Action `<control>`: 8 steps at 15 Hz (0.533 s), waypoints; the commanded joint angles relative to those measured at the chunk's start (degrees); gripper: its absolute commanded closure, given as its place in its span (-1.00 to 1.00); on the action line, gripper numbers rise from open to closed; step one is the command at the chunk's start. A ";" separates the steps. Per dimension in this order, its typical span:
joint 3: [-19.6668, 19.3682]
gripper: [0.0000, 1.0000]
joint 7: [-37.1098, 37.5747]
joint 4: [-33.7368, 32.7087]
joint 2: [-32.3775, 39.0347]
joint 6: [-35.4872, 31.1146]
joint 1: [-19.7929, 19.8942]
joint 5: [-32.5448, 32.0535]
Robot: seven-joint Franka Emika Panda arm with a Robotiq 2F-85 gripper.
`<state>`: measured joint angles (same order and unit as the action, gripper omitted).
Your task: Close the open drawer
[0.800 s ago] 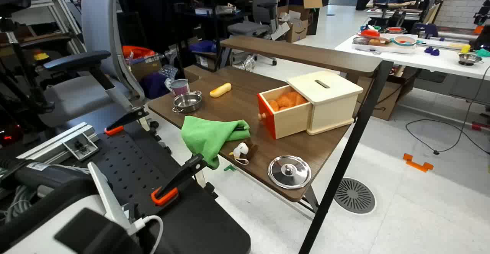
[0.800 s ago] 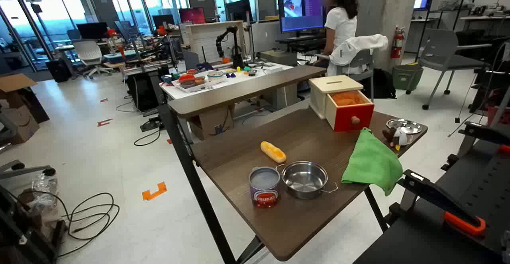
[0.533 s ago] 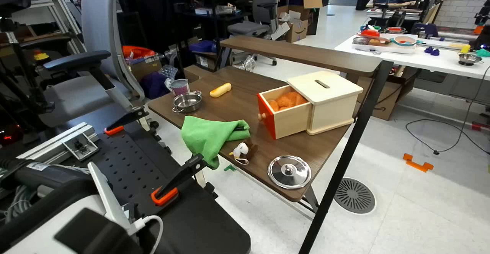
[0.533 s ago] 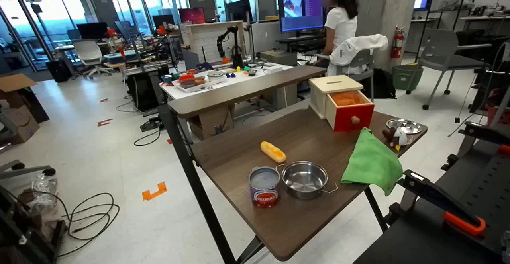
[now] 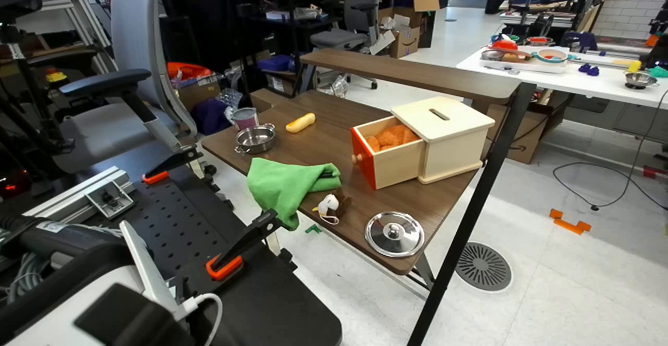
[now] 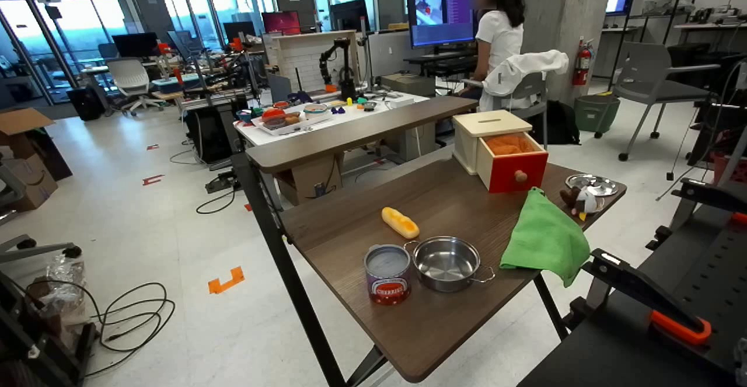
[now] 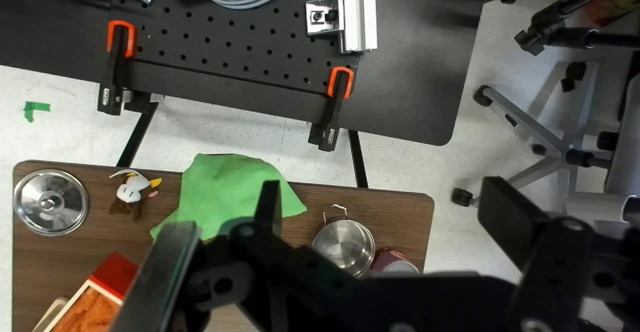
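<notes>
The gripper (image 7: 385, 204), released with its fingers (image 7: 507, 219) spread wide, stands well apart from the drawer (image 5: 399, 163). In an exterior view it juts from the cabinet (image 5: 459, 145) at the right of the table (image 5: 334, 127), red-orange front (image 5: 367, 153) facing left and slightly near, its length slanting right and far.

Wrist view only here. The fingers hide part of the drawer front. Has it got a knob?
Observer: Yes. Both exterior views show a wooden knob on the front of the drawer.
Operator: Copy. Anything near the pot that I can't see?
Observer: Yes, a yellow roll. It lies close to the pot but apart from it, in both exterior views.
</notes>
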<state>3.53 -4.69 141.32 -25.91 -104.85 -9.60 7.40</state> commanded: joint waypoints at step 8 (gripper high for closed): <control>1.00 -1.00 6.35 4.33 8.04 -14.47 4.53 -5.29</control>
<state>3.68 -1.27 144.92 -22.13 -114.01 -7.24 4.68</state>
